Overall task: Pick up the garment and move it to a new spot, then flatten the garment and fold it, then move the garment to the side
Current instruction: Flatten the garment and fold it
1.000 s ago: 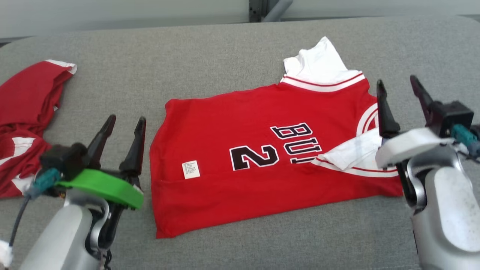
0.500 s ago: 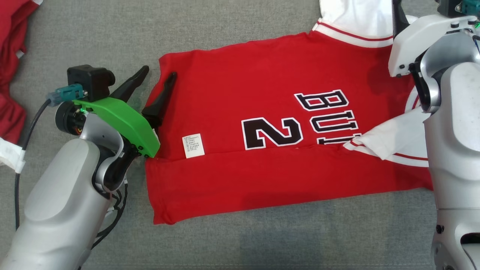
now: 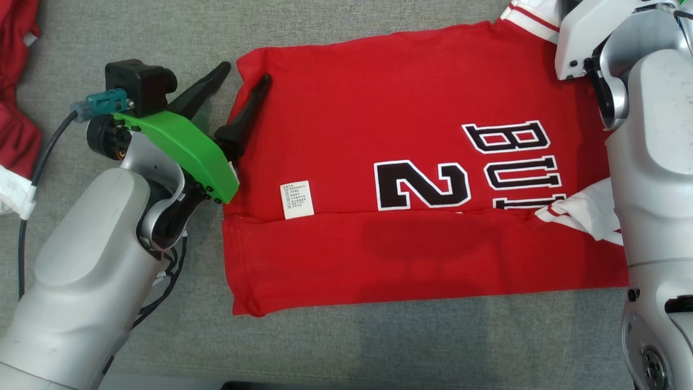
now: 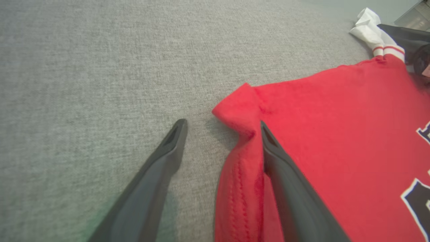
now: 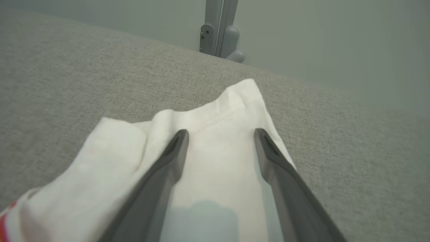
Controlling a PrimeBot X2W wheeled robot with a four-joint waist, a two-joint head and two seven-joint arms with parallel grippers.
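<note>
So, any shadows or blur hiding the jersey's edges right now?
Head view: sharp, soft shadow across the red basketball jersey below its numeral. Left wrist view: fingers blur low, hem corner crisp. Right wrist view: shadow on the white sleeve.

You have the garment lying spread across the middle of the padded surface, hem end toward the robot's left. A fold line runs along its length on the side nearer the robot, and the label sits just behind that line near the left end. The left gripper straddles the garment's far left corner, one finger on the cloth and the other on bare surface just beside the edge, while the right gripper sits over the far sleeve at the far right corner. Well apart, at the left edge, you'll find a heap of clothing.
</note>
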